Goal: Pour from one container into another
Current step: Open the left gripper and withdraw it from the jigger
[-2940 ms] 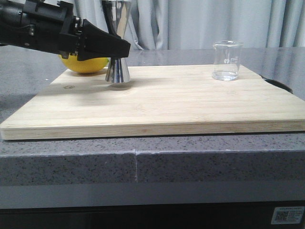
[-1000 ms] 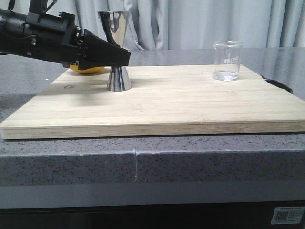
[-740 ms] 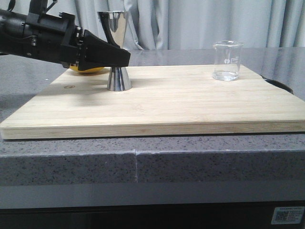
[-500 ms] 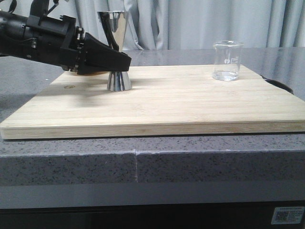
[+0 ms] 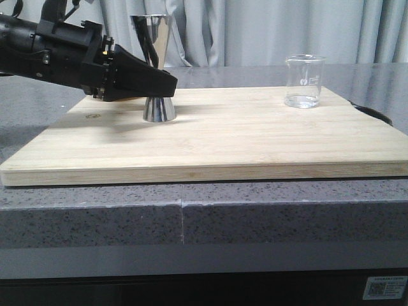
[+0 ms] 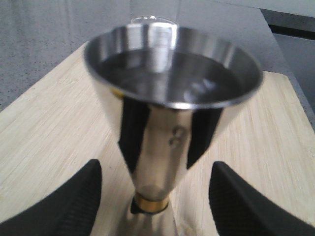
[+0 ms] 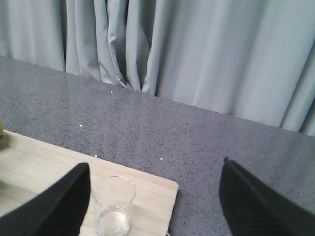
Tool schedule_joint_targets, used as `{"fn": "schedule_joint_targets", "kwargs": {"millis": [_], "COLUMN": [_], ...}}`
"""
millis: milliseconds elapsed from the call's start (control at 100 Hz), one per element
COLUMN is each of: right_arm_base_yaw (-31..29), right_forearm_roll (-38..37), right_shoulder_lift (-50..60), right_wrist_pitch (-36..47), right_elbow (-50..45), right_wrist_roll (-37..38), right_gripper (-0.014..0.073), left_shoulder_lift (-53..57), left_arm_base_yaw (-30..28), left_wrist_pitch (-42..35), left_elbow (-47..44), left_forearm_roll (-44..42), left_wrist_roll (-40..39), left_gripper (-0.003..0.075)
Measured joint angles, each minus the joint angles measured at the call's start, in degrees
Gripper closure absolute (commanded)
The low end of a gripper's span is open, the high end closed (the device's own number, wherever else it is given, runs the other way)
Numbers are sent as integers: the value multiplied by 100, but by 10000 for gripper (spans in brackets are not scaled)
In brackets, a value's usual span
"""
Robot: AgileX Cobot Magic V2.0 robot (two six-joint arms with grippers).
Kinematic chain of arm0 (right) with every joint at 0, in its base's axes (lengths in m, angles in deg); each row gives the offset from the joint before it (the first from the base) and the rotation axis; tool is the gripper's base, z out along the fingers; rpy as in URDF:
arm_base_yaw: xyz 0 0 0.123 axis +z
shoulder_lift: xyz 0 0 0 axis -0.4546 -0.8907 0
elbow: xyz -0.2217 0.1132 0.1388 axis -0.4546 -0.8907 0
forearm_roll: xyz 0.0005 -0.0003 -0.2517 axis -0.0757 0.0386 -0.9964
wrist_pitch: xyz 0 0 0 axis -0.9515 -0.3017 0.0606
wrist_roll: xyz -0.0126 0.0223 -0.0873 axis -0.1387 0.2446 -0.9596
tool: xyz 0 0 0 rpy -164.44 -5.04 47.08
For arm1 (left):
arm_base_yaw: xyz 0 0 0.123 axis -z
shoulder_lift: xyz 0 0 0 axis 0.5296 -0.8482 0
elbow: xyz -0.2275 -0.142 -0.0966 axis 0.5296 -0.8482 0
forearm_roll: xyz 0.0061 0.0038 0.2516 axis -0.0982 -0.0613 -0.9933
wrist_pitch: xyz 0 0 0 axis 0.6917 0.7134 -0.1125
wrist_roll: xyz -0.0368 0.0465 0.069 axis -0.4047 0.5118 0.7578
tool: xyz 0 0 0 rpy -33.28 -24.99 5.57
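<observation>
The steel jigger (image 5: 156,64) with a gold band at its waist stands upright on the left of the wooden board (image 5: 242,140). My left gripper (image 5: 162,81) reaches in from the left at waist height. In the left wrist view the jigger (image 6: 167,108) stands between the fingers (image 6: 64,206), and board shows in the gap on each side, so the left gripper (image 6: 155,201) is open. The clear glass beaker (image 5: 303,81) stands upright at the board's far right. The right wrist view looks down on the beaker (image 7: 114,204), with my right gripper (image 7: 152,206) wide open above it.
The board lies on a grey speckled counter (image 5: 191,210) with grey curtains (image 5: 255,32) behind. A sliver of something yellow (image 7: 1,133) shows at the edge of the right wrist view. A dark object (image 5: 376,115) peeks out past the board's right edge.
The jigger sits lower than in the oldest frame and now rests on the board. My left gripper has been opening and now covers the yellow fruit behind it.
</observation>
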State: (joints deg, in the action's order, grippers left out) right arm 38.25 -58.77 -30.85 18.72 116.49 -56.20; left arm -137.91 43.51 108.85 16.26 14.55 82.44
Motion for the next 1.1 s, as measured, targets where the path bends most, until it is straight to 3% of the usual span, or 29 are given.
{"fn": "schedule_joint_targets", "kwargs": {"millis": [750, 1100], "right_arm_base_yaw": [0, 0], "right_forearm_roll": [0, 0], "right_shoulder_lift": [0, 0], "right_wrist_pitch": [0, 0], "right_elbow": [0, 0], "right_wrist_roll": [0, 0], "right_gripper": [99, 99], "left_shoulder_lift": [259, 567], "left_arm_base_yaw": [-5, -302], "left_wrist_pitch": [-20, -8], "left_elbow": [0, 0], "left_forearm_roll": [-280, -689], "left_wrist_roll": [-140, -427], "left_gripper": [265, 265]}}
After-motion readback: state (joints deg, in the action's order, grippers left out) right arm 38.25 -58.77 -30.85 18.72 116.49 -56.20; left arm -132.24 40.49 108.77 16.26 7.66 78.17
